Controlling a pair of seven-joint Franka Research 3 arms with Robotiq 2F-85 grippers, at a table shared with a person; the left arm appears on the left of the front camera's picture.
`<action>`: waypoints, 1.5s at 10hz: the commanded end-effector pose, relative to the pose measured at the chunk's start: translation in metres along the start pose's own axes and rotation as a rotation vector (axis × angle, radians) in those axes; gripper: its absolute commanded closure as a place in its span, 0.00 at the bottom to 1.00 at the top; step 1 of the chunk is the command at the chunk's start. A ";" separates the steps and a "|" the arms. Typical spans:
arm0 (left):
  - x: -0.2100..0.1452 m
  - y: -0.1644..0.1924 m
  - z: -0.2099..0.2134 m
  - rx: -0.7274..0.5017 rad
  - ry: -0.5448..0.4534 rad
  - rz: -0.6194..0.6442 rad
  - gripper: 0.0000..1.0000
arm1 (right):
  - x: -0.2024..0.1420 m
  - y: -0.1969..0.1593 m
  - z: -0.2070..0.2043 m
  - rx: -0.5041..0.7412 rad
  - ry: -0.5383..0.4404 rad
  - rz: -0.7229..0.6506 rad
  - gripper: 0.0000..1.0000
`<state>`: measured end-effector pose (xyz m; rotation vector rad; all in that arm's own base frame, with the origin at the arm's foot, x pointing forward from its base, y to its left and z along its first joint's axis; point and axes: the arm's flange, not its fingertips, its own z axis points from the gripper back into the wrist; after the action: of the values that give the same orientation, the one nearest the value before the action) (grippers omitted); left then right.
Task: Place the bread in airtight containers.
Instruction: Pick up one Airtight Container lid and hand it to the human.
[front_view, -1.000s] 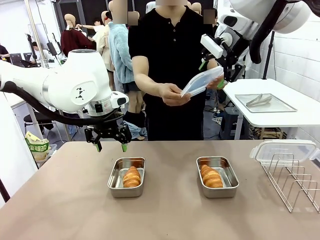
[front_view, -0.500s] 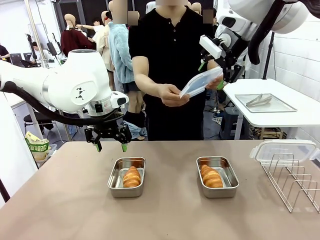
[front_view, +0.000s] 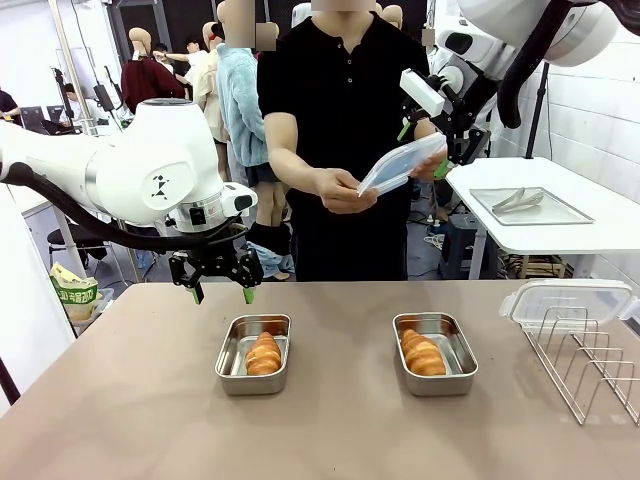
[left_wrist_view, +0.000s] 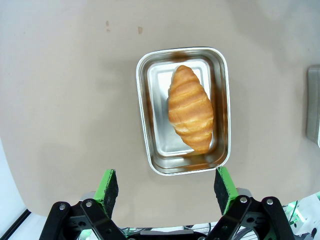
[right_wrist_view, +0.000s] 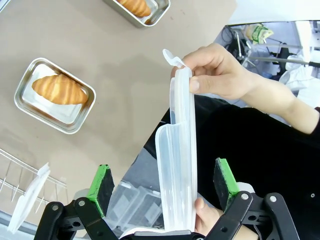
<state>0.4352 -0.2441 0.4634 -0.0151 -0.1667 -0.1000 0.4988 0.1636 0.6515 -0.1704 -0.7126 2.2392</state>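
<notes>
While one croissant (front_view: 264, 353) lies in each open container (front_view: 222, 362), a lid (front_view: 400, 165) is held up by the person's hand (front_view: 342, 188).
Front: the left gripper (front_view: 223, 295) is poised spread and empty just behind the left container; a wire rack (front_view: 585, 365) stands well aside. Left wrist: nothing is seen over that container. Right wrist: the lid is presented between the right gripper's (right_wrist_view: 165, 187) wide-spread fingers (right_wrist_view: 102, 187), not gripped.

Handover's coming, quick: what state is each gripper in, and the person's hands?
Left gripper: open, holding nothing.
Right gripper: open, jaws either side of the lid, not gripping it.
Person's hands: both holding that lid.
</notes>
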 end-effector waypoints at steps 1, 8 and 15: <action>0.000 0.000 0.001 -0.002 -0.002 0.004 0.00 | 0.000 0.001 0.000 -0.007 0.003 0.004 0.00; 0.000 0.000 0.001 -0.002 -0.002 0.004 0.00 | 0.000 0.001 0.000 -0.007 0.003 0.004 0.00; 0.000 0.000 0.001 -0.002 -0.002 0.004 0.00 | 0.000 0.001 0.000 -0.007 0.003 0.004 0.00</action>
<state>0.4352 -0.2441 0.4634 -0.0151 -0.1667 -0.1000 0.4988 0.1635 0.6515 -0.1705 -0.7126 2.2392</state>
